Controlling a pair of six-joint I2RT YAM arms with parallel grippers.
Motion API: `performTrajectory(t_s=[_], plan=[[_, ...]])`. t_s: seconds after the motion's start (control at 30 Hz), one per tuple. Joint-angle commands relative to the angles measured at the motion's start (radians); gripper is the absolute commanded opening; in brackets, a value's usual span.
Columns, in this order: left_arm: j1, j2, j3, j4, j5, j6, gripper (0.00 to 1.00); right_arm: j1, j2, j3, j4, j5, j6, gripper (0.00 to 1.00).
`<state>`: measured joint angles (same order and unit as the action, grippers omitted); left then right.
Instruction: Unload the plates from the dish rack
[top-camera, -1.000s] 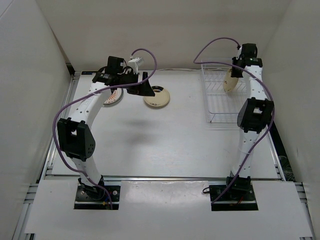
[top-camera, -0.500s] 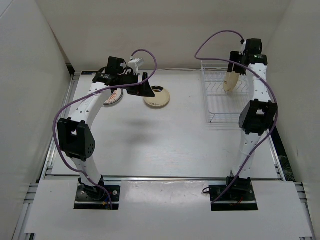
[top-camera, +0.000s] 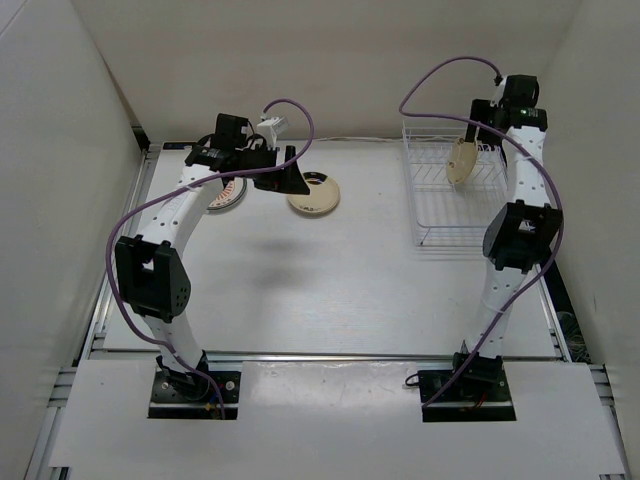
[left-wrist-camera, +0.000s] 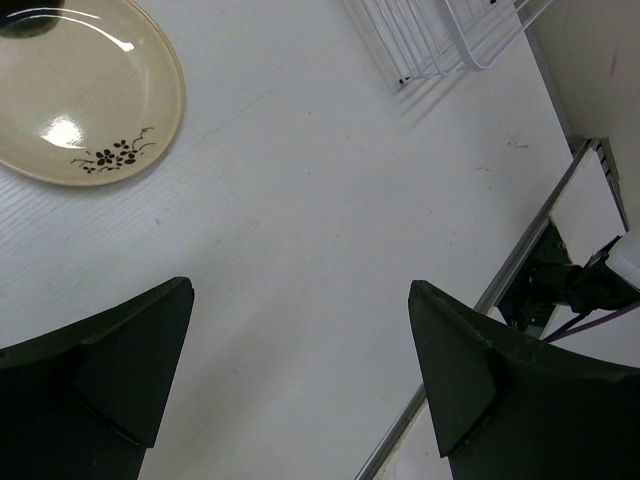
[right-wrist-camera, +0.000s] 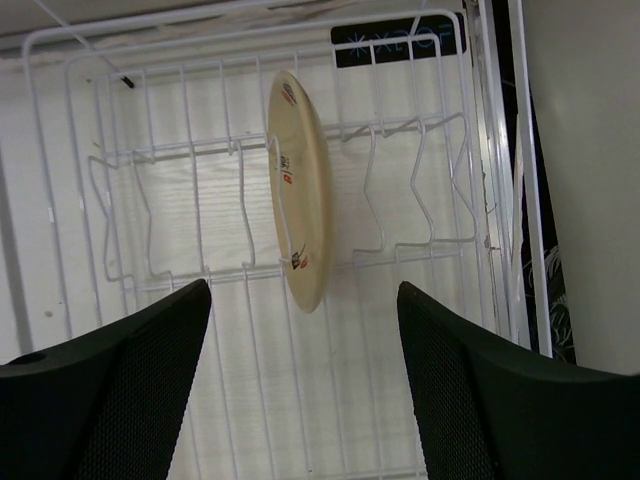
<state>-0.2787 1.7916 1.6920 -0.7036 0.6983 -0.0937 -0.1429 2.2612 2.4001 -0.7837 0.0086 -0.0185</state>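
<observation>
Now | right claw (right-wrist-camera: 302, 290) apart over plate (right-wrist-camera: 300, 190) in dish rack (top-camera: 445, 210) | left claw (left-wrist-camera: 300, 290) apart

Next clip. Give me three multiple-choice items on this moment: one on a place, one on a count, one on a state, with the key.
1. Where is the sunburst plate?
A. in the dish rack
B. flat on the table, by the left arm
C. in the right gripper

2. How many plates stand in the dish rack?
A. none
B. one
C. three

3. How is the right gripper?
A. shut on a plate
B. shut on a rack wire
C. open, holding nothing

Key:
1 B: the top view shows it lying on the table, partly under the left arm.
2 B: a single cream plate stands on edge in the slots.
3 C: its fingers are spread wide on either side of that plate, with nothing between the pads.
</observation>
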Motion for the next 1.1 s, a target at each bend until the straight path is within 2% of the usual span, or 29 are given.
performTrajectory(t_s=[0.0,0.23,0.33,0.37,0.4,0.47,0.53,0.57,0.87,0.93,1.07], plan=[[0.001,-0.032,-0.011,0.0,0.027,0.018,1.0,-0.006,0.06,0.051,0.014,0.01,-0.015,0.79],[0.001,-0.012,-0.02,0.0,0.018,0.018,1.0,-0.006,0.139,0.122,0.023,0.024,-0.024,0.77],[0.001,-0.012,-0.02,0.0,0.018,0.018,1.0,-0.015,0.178,0.151,0.023,0.024,-0.034,0.72],[0.001,-0.012,-0.02,0.0,0.018,0.018,1.0,-0.015,0.187,0.165,0.023,0.024,-0.034,0.67],[0.001,-0.012,-0.02,0.0,0.018,0.018,1.0,-0.015,0.202,0.165,0.023,0.024,-0.034,0.52],[0.001,-0.012,-0.02,0.0,0.018,0.018,1.0,-0.015,0.211,0.175,0.023,0.024,-0.034,0.27],[0.001,-0.012,-0.02,0.0,0.018,0.018,1.0,-0.015,0.212,0.176,0.023,0.024,-0.034,0.06],[0.001,-0.003,-0.02,0.0,0.018,0.018,1.0,-0.015,0.212,0.176,0.023,0.024,-0.034,0.01],[0.001,-0.003,-0.011,0.0,0.018,0.018,1.0,-0.015,0.089,0.194,0.014,0.014,0.034,0.0],[0.001,-0.003,-0.011,0.0,0.027,0.018,1.0,-0.003,0.038,0.194,0.004,0.04,0.046,0.0],[0.001,-0.003,-0.011,0.0,0.027,0.018,1.0,0.032,-0.054,0.143,0.015,0.201,0.066,0.0]])
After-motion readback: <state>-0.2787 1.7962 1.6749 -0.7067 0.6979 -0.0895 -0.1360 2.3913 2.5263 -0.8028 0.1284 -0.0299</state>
